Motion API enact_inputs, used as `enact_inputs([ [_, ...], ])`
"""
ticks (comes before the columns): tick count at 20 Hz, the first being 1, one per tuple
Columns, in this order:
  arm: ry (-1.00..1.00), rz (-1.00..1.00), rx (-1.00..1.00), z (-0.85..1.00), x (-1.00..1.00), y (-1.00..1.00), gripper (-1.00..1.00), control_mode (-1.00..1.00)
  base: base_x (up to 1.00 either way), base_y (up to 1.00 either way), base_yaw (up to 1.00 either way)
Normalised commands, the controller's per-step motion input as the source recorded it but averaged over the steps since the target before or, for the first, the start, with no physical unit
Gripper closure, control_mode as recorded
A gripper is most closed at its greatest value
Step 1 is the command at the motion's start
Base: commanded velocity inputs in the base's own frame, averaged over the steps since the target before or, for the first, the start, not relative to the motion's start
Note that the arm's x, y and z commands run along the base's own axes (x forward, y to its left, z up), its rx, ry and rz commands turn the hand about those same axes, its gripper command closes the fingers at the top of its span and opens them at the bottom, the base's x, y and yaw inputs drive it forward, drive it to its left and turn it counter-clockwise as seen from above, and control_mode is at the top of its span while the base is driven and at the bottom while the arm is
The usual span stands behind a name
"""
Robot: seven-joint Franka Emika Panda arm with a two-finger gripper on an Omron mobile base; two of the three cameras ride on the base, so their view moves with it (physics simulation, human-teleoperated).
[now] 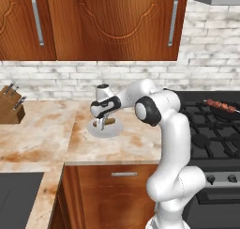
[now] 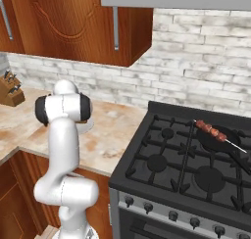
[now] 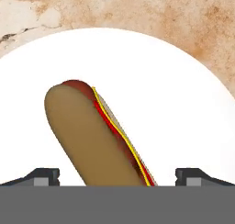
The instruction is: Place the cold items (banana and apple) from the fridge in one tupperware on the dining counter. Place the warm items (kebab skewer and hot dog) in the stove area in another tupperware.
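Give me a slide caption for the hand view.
Open hand straddling the hot dog on a white plate.

We lose the near end of the hot dog [image 3: 98,136] at the hand view's bottom edge. In the left base view the gripper [image 1: 100,125] covers part of it. The arm [image 2: 63,135] hides most of the plate [image 2: 87,127] from the right.

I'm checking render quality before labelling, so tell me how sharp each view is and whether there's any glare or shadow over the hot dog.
Hand view: the hot dog is sharp on a flat white plate, no glare, no shadow; the gripper stands open around it. Left base view: soft and low-detail, hot dog partly behind the hand. Right base view: kebab skewer readable, slightly soft.
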Motion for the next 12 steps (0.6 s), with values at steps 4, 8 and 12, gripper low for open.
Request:
enact_inputs([
  [4,0.02,0.03,0.0,-0.42,0.17,0.05,1.0,-1.0,0.0,0.0,0.0],
  [8,0.0,0.01,0.0,-0.28,0.07,0.01,1.0,-1.0,0.0,0.0,0.0],
  [12,0.01,0.0,0.0,-0.03,0.0,0.03,1.0,-1.0,0.0,0.0,0.0],
])
